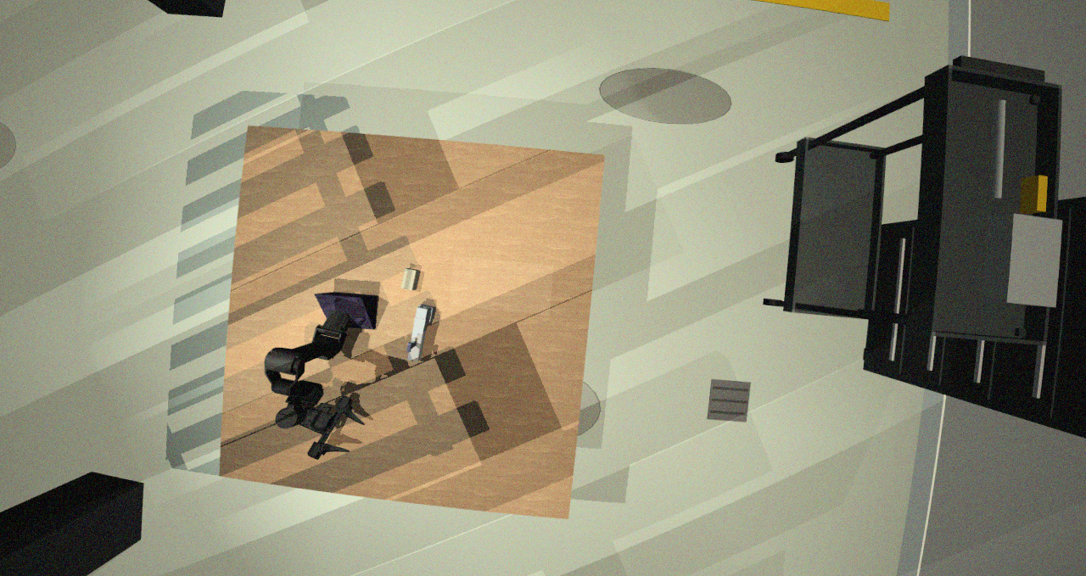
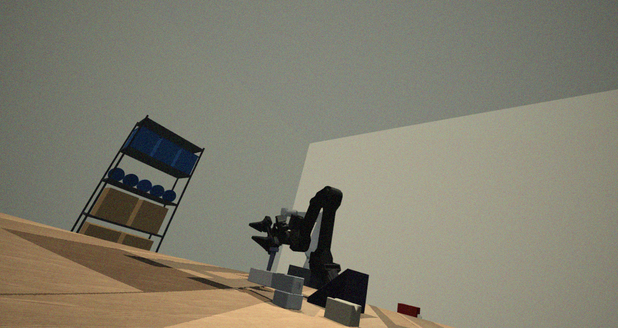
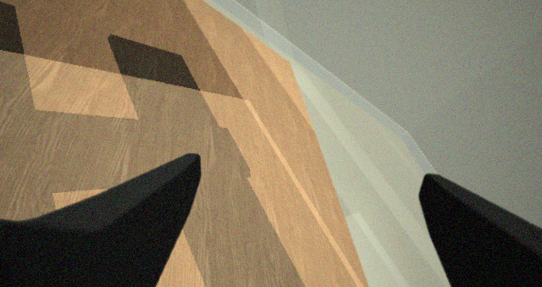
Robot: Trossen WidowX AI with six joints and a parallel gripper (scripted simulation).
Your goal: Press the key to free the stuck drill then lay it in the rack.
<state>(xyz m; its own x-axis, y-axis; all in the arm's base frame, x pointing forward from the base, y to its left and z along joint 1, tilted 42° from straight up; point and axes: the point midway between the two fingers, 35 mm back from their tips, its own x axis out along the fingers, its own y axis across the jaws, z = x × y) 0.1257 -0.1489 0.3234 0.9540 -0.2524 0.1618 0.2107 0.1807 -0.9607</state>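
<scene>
My gripper (image 1: 345, 430) is open and empty, held above the wooden table near its front left part; the wrist view shows only bare table and floor between the fingers. In the exterior view the gripper (image 2: 261, 233) points left, well above the table. A pale grey fixture (image 1: 419, 329) lies on the table to the right of the arm, with a blue drill part (image 1: 413, 349) at its near end; the blue shaft (image 2: 271, 261) stands up from the grey blocks (image 2: 276, 282). A dark wedge-shaped rack (image 1: 349, 310) stands by the arm's base. A small beige block (image 1: 411, 277) sits beyond the fixture.
A shelf unit with blue bins and cardboard boxes (image 2: 138, 183) stands off the table. A small red block (image 2: 408, 309) is seen beyond the table, off it. Dark machinery (image 1: 979, 238) stands on the floor far to the right.
</scene>
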